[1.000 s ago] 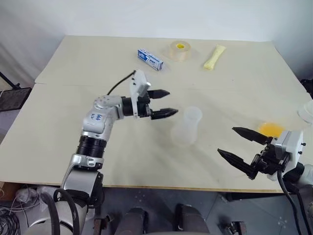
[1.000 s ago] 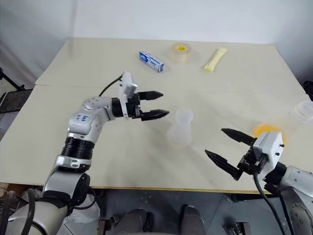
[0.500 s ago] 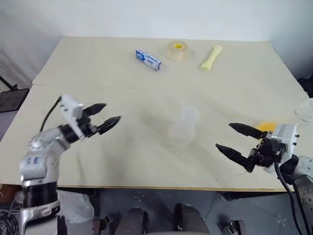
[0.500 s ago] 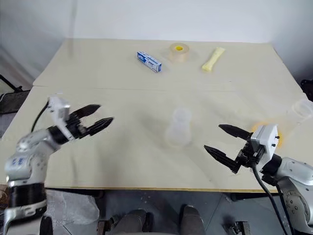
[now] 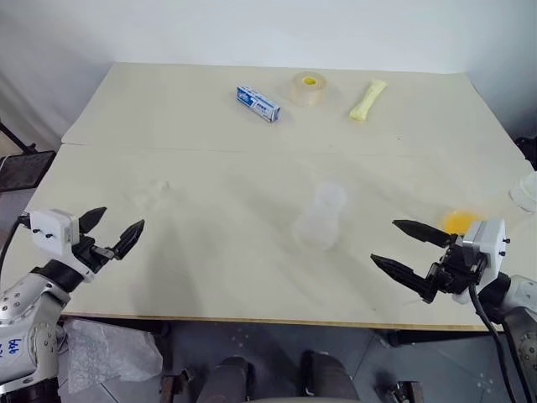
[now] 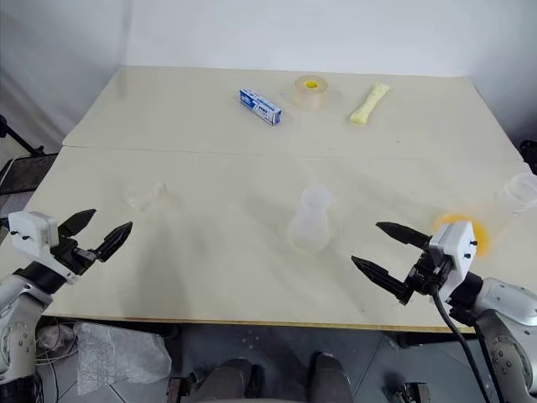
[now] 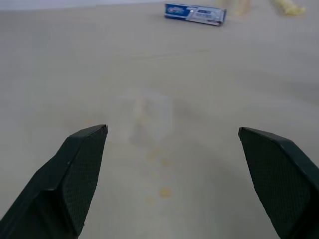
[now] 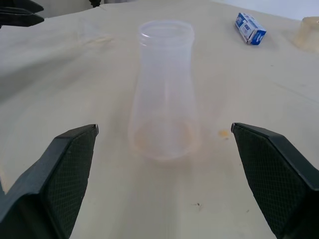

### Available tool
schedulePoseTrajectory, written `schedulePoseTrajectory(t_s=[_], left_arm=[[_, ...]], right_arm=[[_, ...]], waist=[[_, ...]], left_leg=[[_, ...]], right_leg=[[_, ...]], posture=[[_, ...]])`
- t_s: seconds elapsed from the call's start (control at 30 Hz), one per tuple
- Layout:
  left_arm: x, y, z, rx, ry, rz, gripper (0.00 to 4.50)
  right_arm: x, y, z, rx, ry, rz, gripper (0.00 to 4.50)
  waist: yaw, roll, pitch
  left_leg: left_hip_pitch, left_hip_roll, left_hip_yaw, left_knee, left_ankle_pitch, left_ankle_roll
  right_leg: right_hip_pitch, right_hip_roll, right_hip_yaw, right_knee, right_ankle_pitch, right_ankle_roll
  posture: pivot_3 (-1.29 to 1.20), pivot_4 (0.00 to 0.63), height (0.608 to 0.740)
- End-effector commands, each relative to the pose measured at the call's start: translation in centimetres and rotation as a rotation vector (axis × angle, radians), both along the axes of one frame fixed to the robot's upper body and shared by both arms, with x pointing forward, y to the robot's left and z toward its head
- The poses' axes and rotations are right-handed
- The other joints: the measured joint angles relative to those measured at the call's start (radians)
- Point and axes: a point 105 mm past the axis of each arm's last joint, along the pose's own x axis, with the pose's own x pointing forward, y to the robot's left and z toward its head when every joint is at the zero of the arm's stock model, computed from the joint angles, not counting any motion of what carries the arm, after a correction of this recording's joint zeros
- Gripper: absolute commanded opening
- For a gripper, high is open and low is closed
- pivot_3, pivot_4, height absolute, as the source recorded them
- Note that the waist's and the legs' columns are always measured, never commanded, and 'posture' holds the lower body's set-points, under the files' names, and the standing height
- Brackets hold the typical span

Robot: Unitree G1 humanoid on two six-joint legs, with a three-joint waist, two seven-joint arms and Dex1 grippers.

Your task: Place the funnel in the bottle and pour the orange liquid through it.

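Showing white lettering on the blue-and-white box (image 7: pixel 195 13) lying on the far part of the table (image 5: pixel 210 126), too blurred to read. Making out no other readable text, label, brand, number or sign anywhere on the other things.

Upright frosted bottle (image 8: pixel 163 94) on the table (image 8: pixel 259 149) between wide-apart jaws, blue box (image 8: pixel 249 28) beyond

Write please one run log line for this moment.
left gripper: open, empty | right gripper: open, empty | bottle: upright, no funnel in it | funnel: on table
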Motion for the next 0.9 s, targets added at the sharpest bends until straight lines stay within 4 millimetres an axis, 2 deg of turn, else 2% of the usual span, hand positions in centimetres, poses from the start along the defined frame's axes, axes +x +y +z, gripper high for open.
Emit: schedulePoseTrajectory(t_s=[0.03, 0.23, 0.53, 0.67, 0.9], left_arm=[[1.1, 1.3, 0.8, 0.057, -0.001, 0.06, 4.48], [3.8, 1.9, 0.9, 0.142, 0.01, 0.023, 4.48], [7.8, 0.5, 0.7, 0.207, 0.036, -0.105, 4.48], [8.7, 0.2, 1.0, 0.242, 0.04, -0.136, 4.48], [9.1, 0.6, 1.4, 0.374, 0.101, -0.213, 4.48]], right_arm=[[-0.2, 0.4, 0.8, 0.008, -0.04, 0.014, 4.5], [-0.4, 0.4, 0.8, 0.008, -0.05, -0.003, 4.5], [-0.9, 0.3, 0.7, 0.003, -0.06, -0.029, 4.5], [-1.1, 0.3, 0.5, 0.003, -0.059, -0.037, 4.5], [-1.3, 0.3, 0.4, 0.004, -0.063, -0.049, 4.5]], waist=[[-0.003, 0.0, 0.0], [-0.003, 0.0, 0.0], [-0.005, 0.0, 0.0], [-0.005, 0.0, 0.0], [-0.007, 0.0, 0.0]], left_leg=[[0.0, 0.0, 0.0, 0.0, 0.0, 0.0], [0.0, -0.001, 0.001, -0.001, 0.0, 0.0], [0.0, -0.001, 0.002, -0.001, 0.0, 0.0], [0.0, -0.001, 0.002, -0.001, 0.0, 0.0], [0.0, -0.001, 0.003, 0.0, 0.0, 0.0]], right_leg=[[0.0, 0.0, 0.0, 0.001, 0.0, 0.0], [-0.002, 0.0, -0.004, 0.001, 0.0, 0.0], [-0.002, 0.0, -0.008, 0.002, 0.0, 0.0], [-0.003, 0.0, -0.008, 0.004, 0.0, 0.0], [-0.003, 0.0, -0.008, 0.005, 0.0, 0.0]], posture=[[0.0, 0.15, 0.74], [0.0, 0.15, 0.74], [0.0, 0.15, 0.74], [0.0, 0.15, 0.74], [0.0, 0.15, 0.74]])
